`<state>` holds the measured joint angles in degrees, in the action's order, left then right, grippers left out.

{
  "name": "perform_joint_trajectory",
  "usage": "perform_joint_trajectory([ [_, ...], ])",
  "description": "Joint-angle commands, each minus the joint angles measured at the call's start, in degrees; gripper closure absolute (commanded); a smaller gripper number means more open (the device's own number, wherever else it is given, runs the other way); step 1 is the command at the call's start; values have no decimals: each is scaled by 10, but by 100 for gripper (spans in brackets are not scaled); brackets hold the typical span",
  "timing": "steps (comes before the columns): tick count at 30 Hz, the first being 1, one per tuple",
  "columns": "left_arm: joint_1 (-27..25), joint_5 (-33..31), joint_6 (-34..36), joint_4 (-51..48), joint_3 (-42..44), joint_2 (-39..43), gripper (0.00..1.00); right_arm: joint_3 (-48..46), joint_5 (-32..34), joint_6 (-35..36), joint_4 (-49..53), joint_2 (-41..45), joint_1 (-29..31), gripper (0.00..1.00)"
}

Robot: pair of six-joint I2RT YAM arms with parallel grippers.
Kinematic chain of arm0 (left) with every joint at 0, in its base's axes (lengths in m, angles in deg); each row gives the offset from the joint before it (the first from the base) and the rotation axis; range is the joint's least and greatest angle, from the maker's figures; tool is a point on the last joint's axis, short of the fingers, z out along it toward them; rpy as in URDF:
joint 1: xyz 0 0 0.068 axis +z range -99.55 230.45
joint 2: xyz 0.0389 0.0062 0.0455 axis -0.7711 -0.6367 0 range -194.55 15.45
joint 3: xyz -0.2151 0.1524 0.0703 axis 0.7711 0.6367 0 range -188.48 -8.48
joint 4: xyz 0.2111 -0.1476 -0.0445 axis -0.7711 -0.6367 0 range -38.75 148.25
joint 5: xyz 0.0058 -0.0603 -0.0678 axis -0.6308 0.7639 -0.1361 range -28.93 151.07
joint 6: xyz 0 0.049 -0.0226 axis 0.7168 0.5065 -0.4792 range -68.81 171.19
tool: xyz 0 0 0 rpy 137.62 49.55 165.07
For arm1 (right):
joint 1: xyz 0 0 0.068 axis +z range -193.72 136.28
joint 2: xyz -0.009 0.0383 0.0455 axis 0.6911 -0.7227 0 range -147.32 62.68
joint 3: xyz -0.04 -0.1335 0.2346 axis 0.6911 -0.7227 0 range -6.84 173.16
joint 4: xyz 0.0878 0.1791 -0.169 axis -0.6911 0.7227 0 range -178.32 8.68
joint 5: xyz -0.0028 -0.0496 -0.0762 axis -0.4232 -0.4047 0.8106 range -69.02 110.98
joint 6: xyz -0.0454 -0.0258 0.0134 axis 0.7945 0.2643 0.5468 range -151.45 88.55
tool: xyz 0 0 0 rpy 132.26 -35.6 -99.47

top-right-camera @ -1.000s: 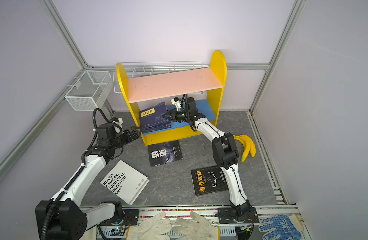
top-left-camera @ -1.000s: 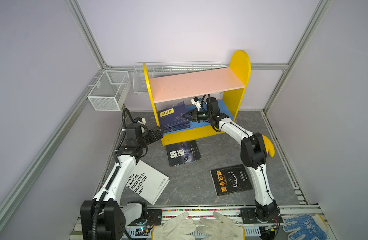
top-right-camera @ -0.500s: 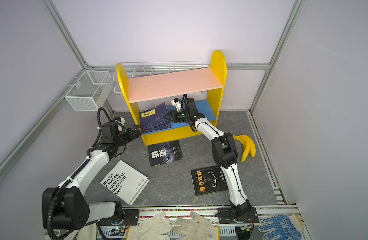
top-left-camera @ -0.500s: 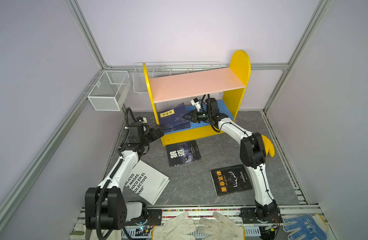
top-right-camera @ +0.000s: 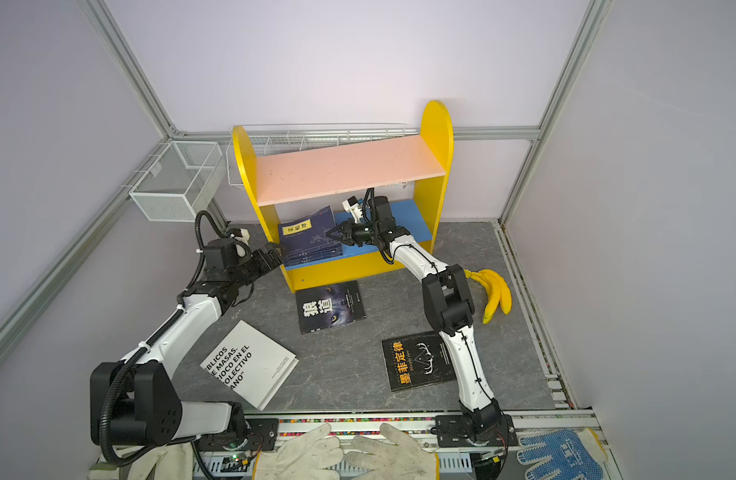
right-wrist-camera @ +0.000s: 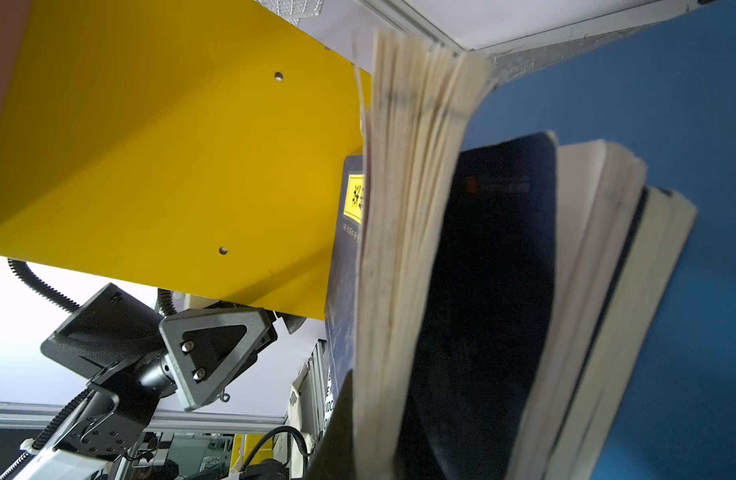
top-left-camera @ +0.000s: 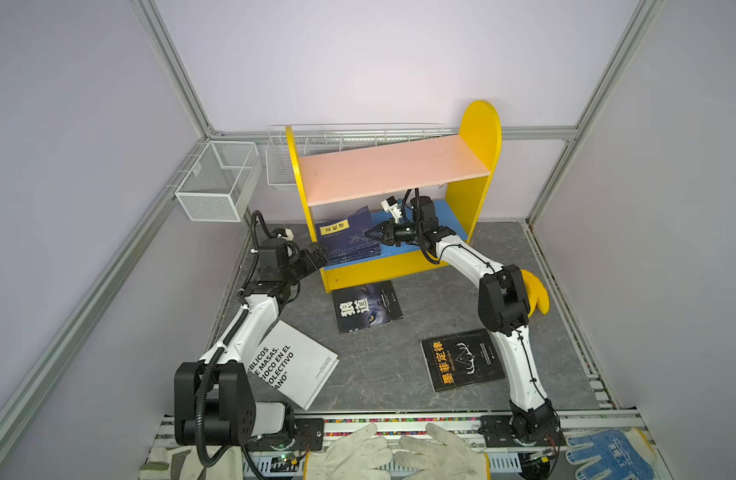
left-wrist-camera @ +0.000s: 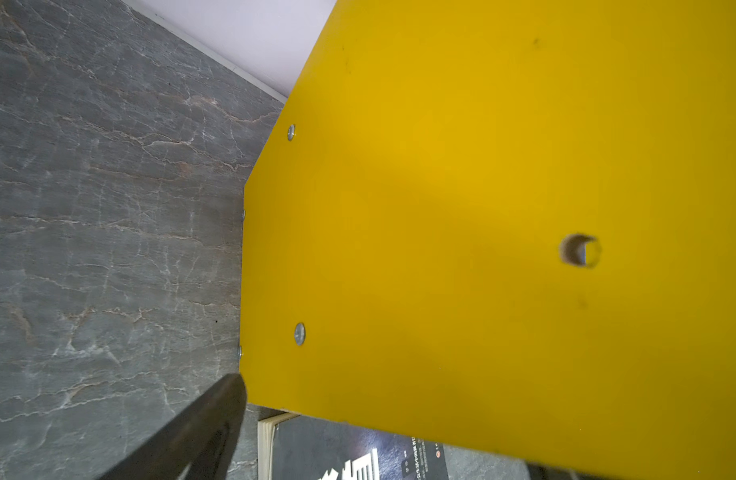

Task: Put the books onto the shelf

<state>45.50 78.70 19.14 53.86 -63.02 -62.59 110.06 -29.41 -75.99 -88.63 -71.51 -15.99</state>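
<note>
Where the navy books (top-left-camera: pixel 351 249) lay stacked at the left end of the shelf (top-left-camera: pixel 478 137), the right part of its blue lower board (top-left-camera: pixel 451 212) was free under the pink board (top-left-camera: pixel 395 166). The top book (top-left-camera: pixel 345 226) had a yellow label with Chinese signs. On the desk (top-left-camera: pixel 399 365) lay a black book (top-left-camera: pixel 366 305) reading 狼道, a second black book (top-left-camera: pixel 461 361) reading 墨菲定律, and a white book (top-left-camera: pixel 308 370) with "MASAS" and "COLECTIVO". The right gripper (top-left-camera: pixel 368 235) was clenched at the top book's free edge; whether it pinched pages, I could not tell. The left gripper (top-left-camera: pixel 319 257) stood released outside the yellow side panel (left-wrist-camera: pixel 461 208).
</note>
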Motion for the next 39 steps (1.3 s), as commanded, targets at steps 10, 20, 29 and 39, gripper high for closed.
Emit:
perform_joint_trajectory([
  [10,3,1,-7,23,-26,-27,0,3,-45,-2,-15,-20,3,91],
  [20,3,-1,-14,30,-40,-45,0,-9,-50,9,-10,-15,0,91],
  [29,2,-13,-31,39,-41,-58,0,-16,-41,5,-16,-11,2,91],
  [39,-22,-101,-24,16,-43,-74,0,-31,6,22,12,1,13,91],
])
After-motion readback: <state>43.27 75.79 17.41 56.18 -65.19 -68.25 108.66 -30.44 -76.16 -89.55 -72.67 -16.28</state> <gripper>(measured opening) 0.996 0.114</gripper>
